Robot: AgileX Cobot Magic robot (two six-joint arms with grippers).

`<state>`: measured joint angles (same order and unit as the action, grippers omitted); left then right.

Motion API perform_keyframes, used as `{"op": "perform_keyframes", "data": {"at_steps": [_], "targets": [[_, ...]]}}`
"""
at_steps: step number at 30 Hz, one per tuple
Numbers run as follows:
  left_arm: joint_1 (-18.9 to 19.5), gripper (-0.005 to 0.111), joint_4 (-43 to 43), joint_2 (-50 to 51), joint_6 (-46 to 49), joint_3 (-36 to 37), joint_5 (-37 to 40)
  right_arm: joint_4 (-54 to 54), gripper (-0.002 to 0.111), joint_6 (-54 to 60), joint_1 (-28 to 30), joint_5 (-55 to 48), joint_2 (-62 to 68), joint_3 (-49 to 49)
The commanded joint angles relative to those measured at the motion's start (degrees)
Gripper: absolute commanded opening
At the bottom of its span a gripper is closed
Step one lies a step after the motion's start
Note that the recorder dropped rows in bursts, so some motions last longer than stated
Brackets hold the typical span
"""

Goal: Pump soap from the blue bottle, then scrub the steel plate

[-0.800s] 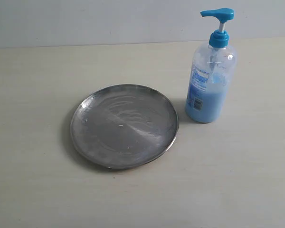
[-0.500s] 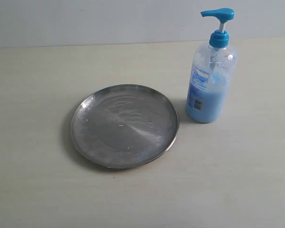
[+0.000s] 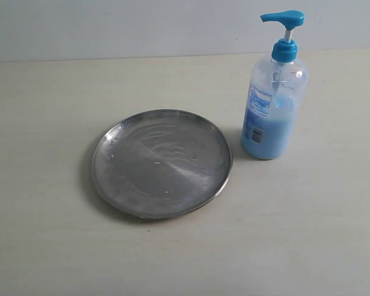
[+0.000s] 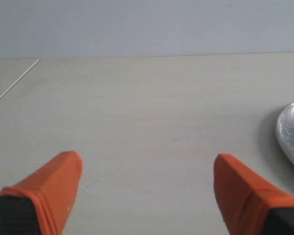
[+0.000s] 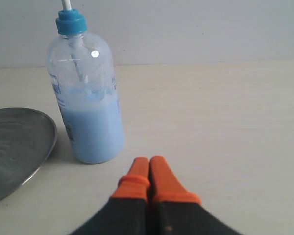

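Note:
The steel plate [image 3: 161,163] lies flat on the table, streaked and shiny. To its right stands the blue bottle [image 3: 272,105], upright, with its pump head raised and pale blue soap [image 3: 266,137] filling its lower part. Neither arm shows in the exterior view. In the left wrist view my left gripper [image 4: 149,169] stands wide open over bare table, with the plate's rim [image 4: 291,132] at the frame's edge. In the right wrist view my right gripper [image 5: 149,164] is shut with nothing in it, a short way from the bottle [image 5: 88,107], which stands beside the plate [image 5: 19,147].
The pale tabletop [image 3: 296,234] runs back to a grey-white wall [image 3: 142,28]. A thin line [image 4: 14,81] crosses the table's surface in the left wrist view.

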<state>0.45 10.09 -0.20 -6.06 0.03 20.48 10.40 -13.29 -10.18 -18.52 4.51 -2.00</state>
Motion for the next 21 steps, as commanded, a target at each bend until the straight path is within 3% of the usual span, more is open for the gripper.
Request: {"op": "perform_keyframes", "data": {"at_steps": [1,21], "targets": [[0.2,0.075,-0.4,0.2,-0.2,0.0,-0.5,0.1,0.0,0.0,0.2,0.7,4.7,-4.1],[0.2,0.075,-0.4,0.2,-0.2,0.0,-0.5,0.1,0.0,0.1,0.2,0.7,29.5,-23.2]]}}
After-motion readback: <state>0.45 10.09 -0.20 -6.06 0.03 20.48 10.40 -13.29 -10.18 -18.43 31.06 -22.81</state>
